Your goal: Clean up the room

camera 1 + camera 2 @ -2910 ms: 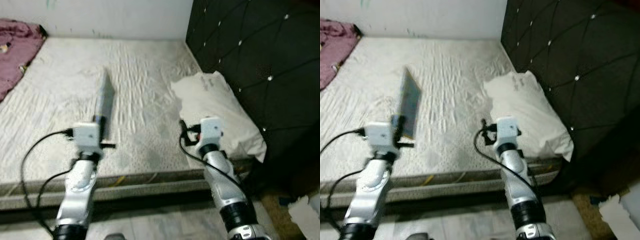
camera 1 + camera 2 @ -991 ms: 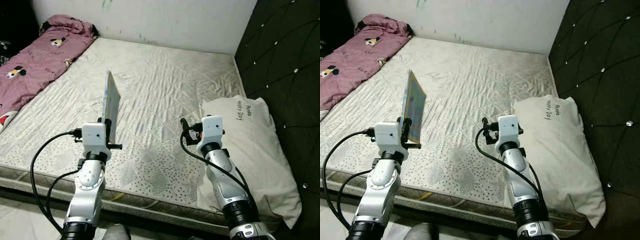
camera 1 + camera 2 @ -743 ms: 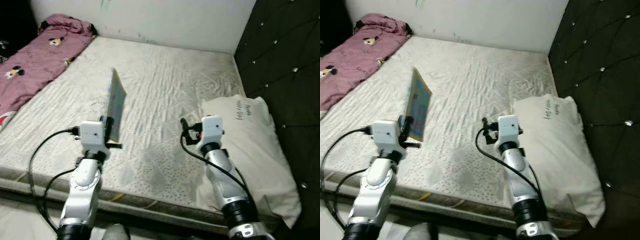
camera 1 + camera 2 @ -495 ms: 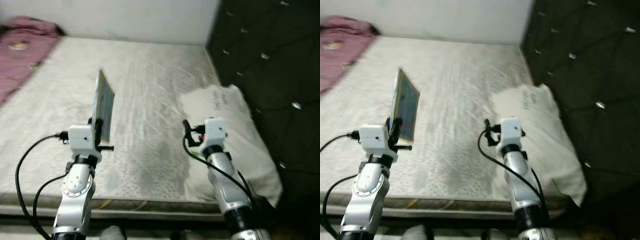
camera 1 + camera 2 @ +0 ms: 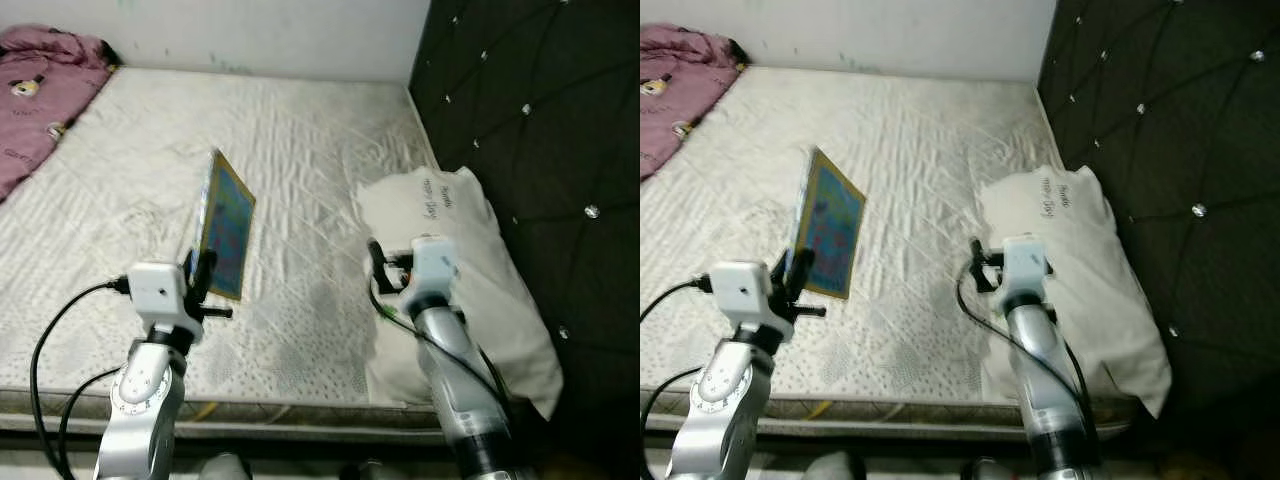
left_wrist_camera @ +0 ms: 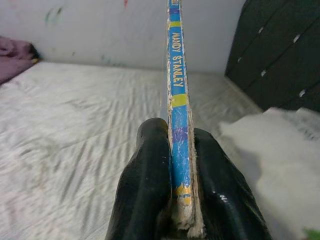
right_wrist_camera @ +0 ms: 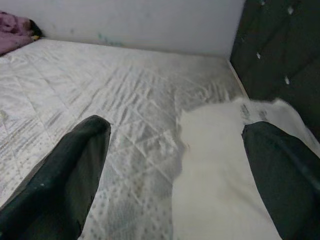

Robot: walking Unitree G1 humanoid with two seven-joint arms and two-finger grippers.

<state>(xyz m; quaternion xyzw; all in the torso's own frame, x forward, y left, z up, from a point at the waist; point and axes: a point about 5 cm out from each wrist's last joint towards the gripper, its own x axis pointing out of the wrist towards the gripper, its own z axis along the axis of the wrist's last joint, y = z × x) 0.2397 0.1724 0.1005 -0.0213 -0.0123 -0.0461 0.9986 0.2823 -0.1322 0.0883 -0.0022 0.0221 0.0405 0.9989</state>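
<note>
Bare mattress point(image 5: 300, 150), dark tufted headboard point(image 5: 530, 130)

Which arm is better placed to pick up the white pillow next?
Probably the right: the right gripper is open over the pillow; the left gripper is shut on the book.

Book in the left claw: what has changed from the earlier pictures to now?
The book tipped from nearly edge-on to leaning right, its colourful cover now showing. The left claw stays shut on its spine, above the mattress. The right claw stays open over the pillow. Other shifts are camera and arm motion.
</note>
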